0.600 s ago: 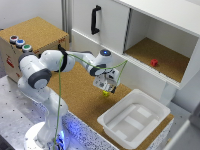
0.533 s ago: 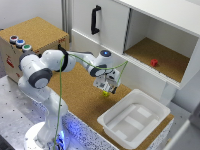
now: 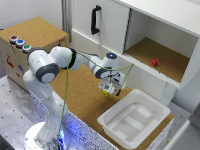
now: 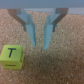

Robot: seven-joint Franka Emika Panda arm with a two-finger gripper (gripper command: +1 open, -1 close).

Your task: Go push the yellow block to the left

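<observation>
The yellow block [image 3: 105, 92] is a tiny bright yellow cube on the cork tabletop, just left of the white bin. In the wrist view the block [image 4: 11, 55] shows a black letter T on its top face. My gripper [image 3: 112, 89] hangs low over the cork, right beside the block on the exterior view's right. In the wrist view my gripper [image 4: 40, 46] is empty. Its two fingers [image 4: 31, 31] stand a narrow gap apart, less than the block's width. The block lies outside the fingers, close to one of them; I cannot tell if they touch.
A white bin [image 3: 116, 131] stands on the cork at the exterior view's lower right, close to the gripper. A small red block [image 3: 154, 62] lies in the open cabinet shelf. A sliding door with a black handle [image 3: 94, 19] is behind. Three coloured buttons [image 3: 19, 44] sit on a box.
</observation>
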